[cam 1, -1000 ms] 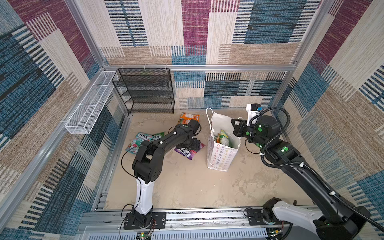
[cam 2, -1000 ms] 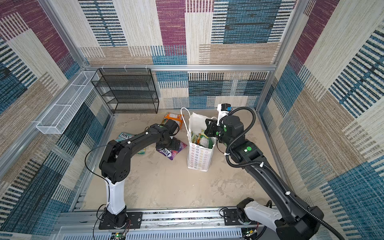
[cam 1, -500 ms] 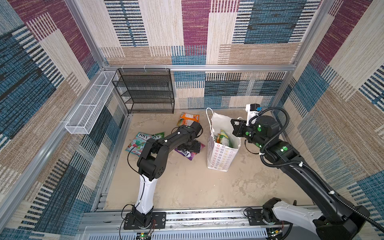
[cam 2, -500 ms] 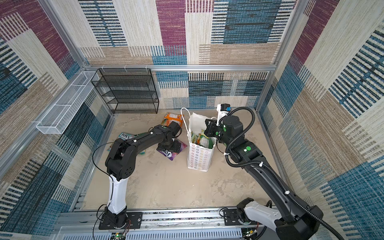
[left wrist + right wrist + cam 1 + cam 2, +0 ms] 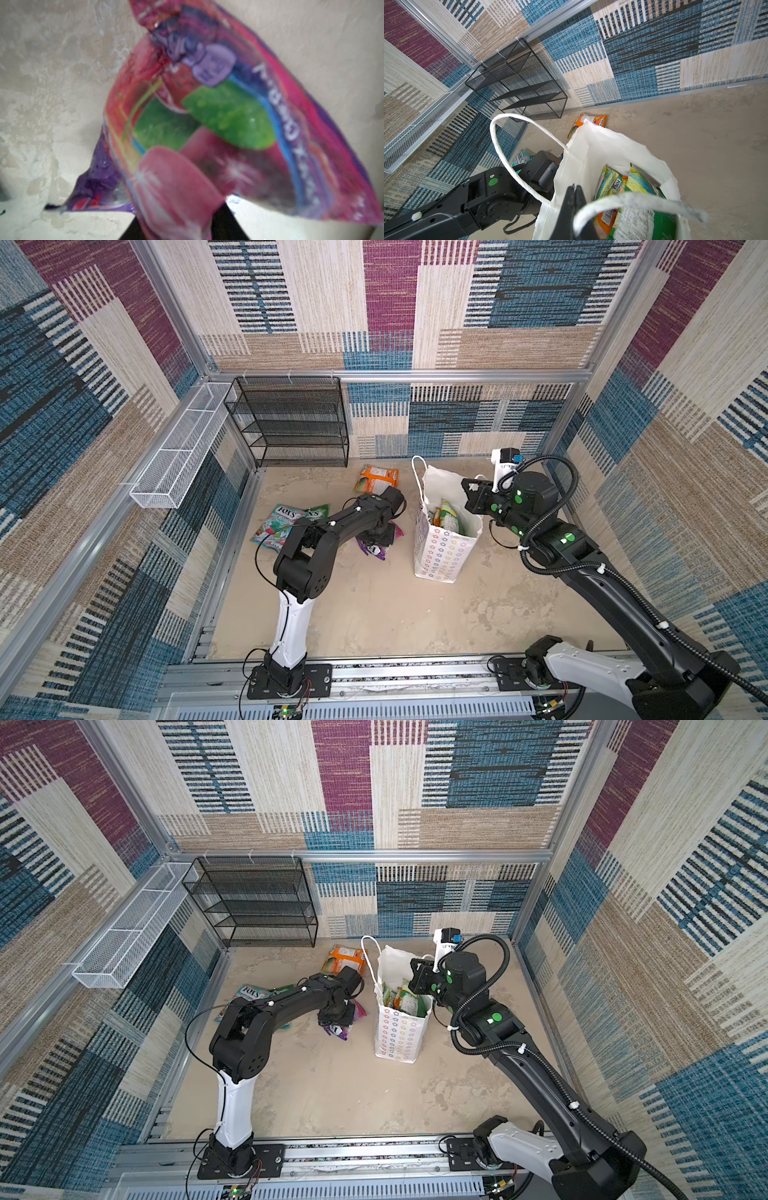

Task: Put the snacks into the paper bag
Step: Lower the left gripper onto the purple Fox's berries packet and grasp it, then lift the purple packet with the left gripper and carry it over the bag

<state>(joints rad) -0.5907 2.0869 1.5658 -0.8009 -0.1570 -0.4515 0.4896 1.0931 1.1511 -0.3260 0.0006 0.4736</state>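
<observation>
The paper bag point(image 5: 442, 556) point(image 5: 399, 1036) stands upright on the beige tabletop point(image 5: 374, 614), a little right of centre, with its mouth open. Several snacks in green, yellow-green and orange point(image 5: 446, 516) point(image 5: 623, 187) stand on end inside it. The right gripper point(image 5: 469, 502) point(image 5: 574, 193) hangs at the bag's right rim with its fingers pressed together. One cord handle point(image 5: 633, 199) crosses just in front of them, and whether any paper is pinched between them cannot be told. Just left of the bag, the left gripper point(image 5: 376, 537) point(image 5: 336, 1015) is down on the purple packet point(image 5: 376, 551) point(image 5: 228, 124). In the left wrist view a fold of this packet rises between two dark fingers point(image 5: 226, 226), which are closing on it from both sides, while its far corner lies against the tabletop. The orange packet point(image 5: 376, 479) point(image 5: 591, 120) lies flat farther back, beside the bag's far handle point(image 5: 500, 149) and near the black mesh rack point(image 5: 291, 423). To the left, a teal packet point(image 5: 276, 522) marked "FOX'S" and a green packet point(image 5: 318, 512) lie overlapping, partly hidden under the left arm. The white wire basket point(image 5: 178, 456) hangs along the left wall, well apart from the snacks.
</observation>
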